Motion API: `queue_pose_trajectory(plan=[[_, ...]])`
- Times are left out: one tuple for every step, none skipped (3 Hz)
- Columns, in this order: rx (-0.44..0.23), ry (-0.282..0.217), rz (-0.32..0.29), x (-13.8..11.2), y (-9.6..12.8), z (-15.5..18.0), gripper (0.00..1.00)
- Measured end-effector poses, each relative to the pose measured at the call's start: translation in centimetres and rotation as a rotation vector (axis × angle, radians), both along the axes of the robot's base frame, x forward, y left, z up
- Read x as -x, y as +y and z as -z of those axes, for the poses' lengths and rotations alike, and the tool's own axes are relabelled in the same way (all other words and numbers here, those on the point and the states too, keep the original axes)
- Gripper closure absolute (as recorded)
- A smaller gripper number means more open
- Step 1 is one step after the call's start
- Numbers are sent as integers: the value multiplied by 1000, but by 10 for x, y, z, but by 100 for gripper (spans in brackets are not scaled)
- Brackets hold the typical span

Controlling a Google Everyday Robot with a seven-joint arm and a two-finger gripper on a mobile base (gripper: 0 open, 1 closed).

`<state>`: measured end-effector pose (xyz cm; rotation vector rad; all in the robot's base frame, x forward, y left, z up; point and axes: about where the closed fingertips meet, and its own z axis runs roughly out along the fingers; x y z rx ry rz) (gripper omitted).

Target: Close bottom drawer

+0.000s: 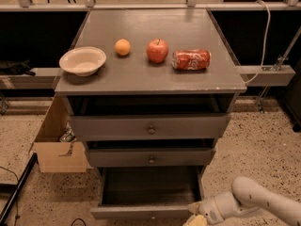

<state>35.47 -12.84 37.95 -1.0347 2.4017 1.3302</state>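
Note:
The bottom drawer [141, 212] of the grey cabinet is pulled out, its dark inside open to view and its flat front panel at the bottom edge of the camera view. The middle drawer [150, 157] and top drawer [149, 125], each with a small round knob, stand slightly out. My gripper [195, 216] is at the right end of the bottom drawer's front panel, at the frame's lower edge. The white arm [256, 202] reaches in from the lower right.
On the cabinet top [150, 81] lie a white bowl [82, 60], an orange [122, 47], a red apple [157, 50] and a red can on its side [191, 60]. A cardboard box [54, 147] stands on the floor left of the cabinet. A black pole [16, 187] lies lower left.

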Motion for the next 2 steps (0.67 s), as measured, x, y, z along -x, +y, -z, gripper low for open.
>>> queue_pose_trajectory(plan=[[-59,-69,70,23,6,19,0],[-36,-100,177,28,-19,25,0]])
